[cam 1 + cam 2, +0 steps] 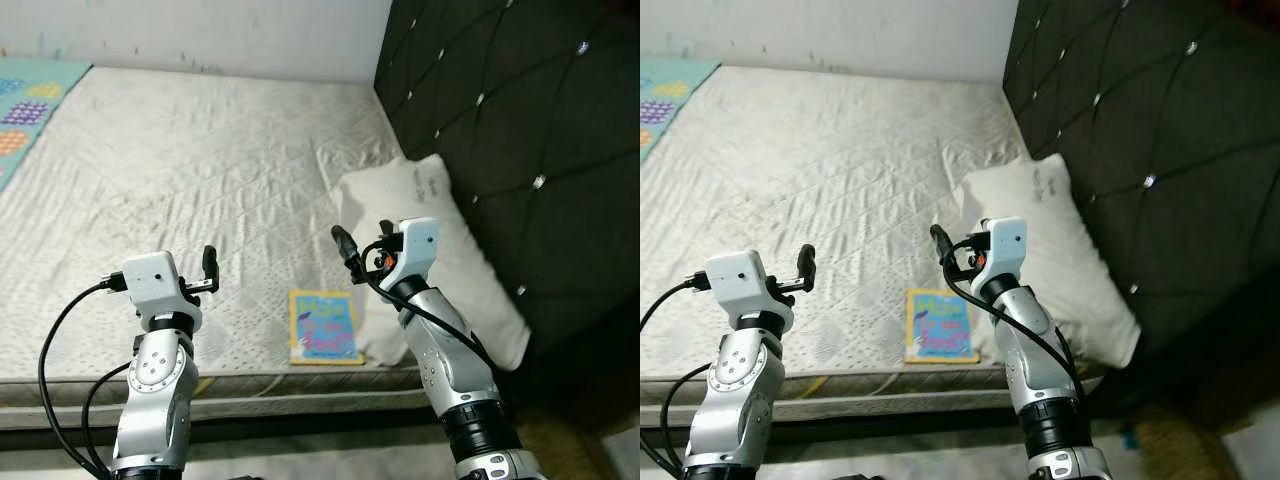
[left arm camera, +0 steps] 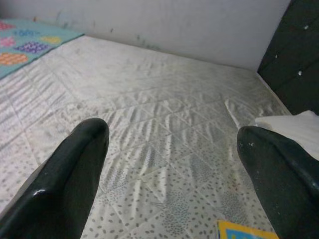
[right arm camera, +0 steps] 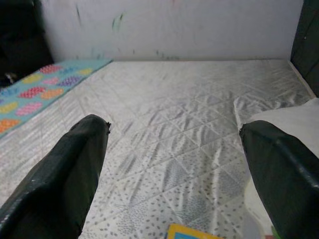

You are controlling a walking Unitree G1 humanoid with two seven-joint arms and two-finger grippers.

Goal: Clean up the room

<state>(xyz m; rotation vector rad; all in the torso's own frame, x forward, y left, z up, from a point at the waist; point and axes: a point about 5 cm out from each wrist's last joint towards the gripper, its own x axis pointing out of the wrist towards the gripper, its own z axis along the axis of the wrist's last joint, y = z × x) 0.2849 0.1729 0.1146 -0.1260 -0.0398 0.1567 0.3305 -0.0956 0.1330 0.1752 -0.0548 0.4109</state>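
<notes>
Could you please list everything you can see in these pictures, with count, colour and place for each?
mattress: one, pale grey quilted, filling the middle of the scene, running back to the wall.
pillow: one, white, on the mattress against the headboard, on the robot's right.
book: one, yellow and blue cover, flat near the mattress's front edge, beside the pillow.
patterned blanket: one, teal with coloured patches, at the mattress's far left.
headboard: one, black, tufted with studs, on the right.
wall: one, white, scuffed, behind the mattress.
left gripper: one, black fingers, open, raised over the mattress's front left.
right gripper: one, black fingers, open, raised above the book by the pillow.
</notes>
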